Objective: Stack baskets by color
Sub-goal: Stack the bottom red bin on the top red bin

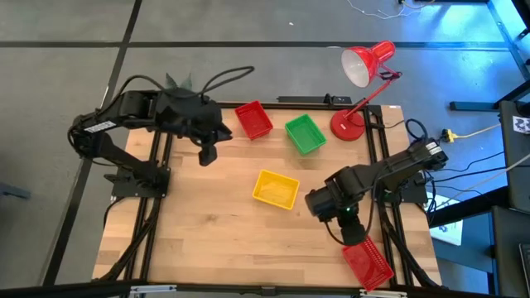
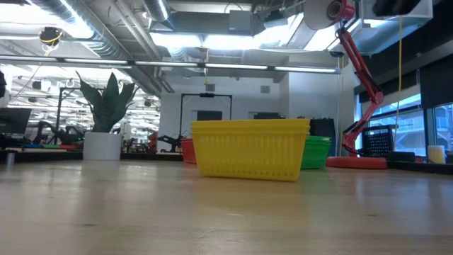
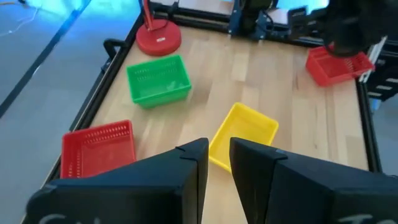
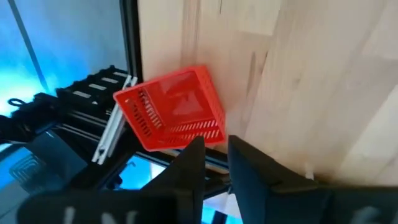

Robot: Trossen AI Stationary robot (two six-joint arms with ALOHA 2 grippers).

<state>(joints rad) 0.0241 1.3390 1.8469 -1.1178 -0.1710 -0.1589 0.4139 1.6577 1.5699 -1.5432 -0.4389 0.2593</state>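
Note:
Four baskets show. A red basket [image 1: 253,120] and a green basket [image 1: 305,134] stand at the far middle of the table, and a yellow basket [image 1: 276,189] stands at its middle. Another red basket [image 4: 171,109] lies at the near right corner [image 1: 367,263], partly over the table's edge on the black frame. My right gripper [image 4: 216,146] hangs above it, pointing steeply down, its fingers a narrow gap apart with nothing between them. My left gripper [image 3: 219,149] is raised over the far left [image 1: 207,156], narrowly open and holding nothing.
A red desk lamp [image 1: 352,124] stands at the far right corner. A potted plant [image 2: 106,113] stands at the far left. Bare wood [image 1: 207,240] lies across the near left of the table. Black frame rails [image 1: 389,165] run along both sides.

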